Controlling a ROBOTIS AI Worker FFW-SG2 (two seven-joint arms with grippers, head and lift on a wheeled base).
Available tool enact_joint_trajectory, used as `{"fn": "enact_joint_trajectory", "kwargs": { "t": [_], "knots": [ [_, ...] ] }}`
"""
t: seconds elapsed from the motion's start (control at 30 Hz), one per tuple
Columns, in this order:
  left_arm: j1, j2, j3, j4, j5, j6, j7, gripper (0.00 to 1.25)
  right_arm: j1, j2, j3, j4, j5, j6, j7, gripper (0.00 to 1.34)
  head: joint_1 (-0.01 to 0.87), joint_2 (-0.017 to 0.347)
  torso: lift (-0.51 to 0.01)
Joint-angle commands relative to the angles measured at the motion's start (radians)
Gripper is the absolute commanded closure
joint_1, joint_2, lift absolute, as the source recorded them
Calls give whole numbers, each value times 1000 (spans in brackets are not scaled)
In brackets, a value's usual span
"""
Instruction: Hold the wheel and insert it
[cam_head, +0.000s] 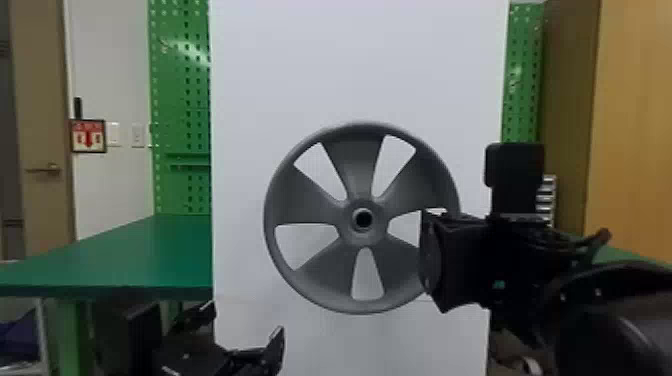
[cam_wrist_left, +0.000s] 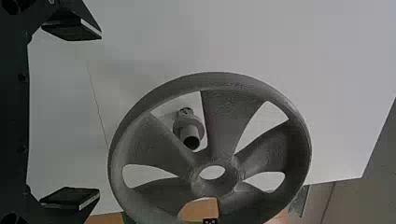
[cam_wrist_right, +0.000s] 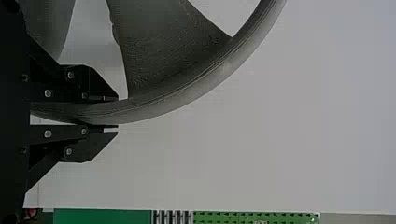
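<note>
Right claw (cam_wrist_right: 117, 112) closed on wheel (cam_head: 354, 160) at right rim (cam_wrist_right: 187, 99), left claw (cam_wrist_left: 100, 113) wide, empty; off-centre grip may tilt it, hub (cam_head: 348, 220) missing peg (cam_wrist_left: 188, 127).

Head view: moderate indoor light; white panel (cam_head: 350, 65) evenly lit, glare caught on green pegboard (cam_head: 177, 105), right arm (cam_head: 520, 260) rendered near-black. Left wrist view: panel dimmed grey, faintly shadowed. Right wrist view: wheel (cam_wrist_right: 159, 56) softly shaded.

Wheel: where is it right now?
In the head view, the wheel is upright near the middle, in front of the white panel; the right tool grips its rim on the robot's right.
</note>
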Motion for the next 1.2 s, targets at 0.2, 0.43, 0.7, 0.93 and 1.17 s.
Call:
{"fn": "enact_joint_trajectory", "kwargs": {
  "t": [0.2,0.43,0.7,0.93,1.17],
  "knots": [
    [3,0,-1,0,0,0,0,101,-18,1,0,32,8,-8,0,1179,97,15,-442],
    [3,0,-1,0,0,0,0,101,-33,1,-1,69,11,-19,0,1179,97,15,-442],
    [3,0,-1,0,0,0,0,101,-52,1,-1,103,14,-28,0,1179,97,15,-442],
    [3,0,-1,0,0,0,0,101,-62,1,-4,124,13,-43,0,1179,97,15,-442],
    [0,0,-3,0,2,0,2,101,-81,1,-3,155,13,-57,0,1179,97,15,-442]
  ]
}}
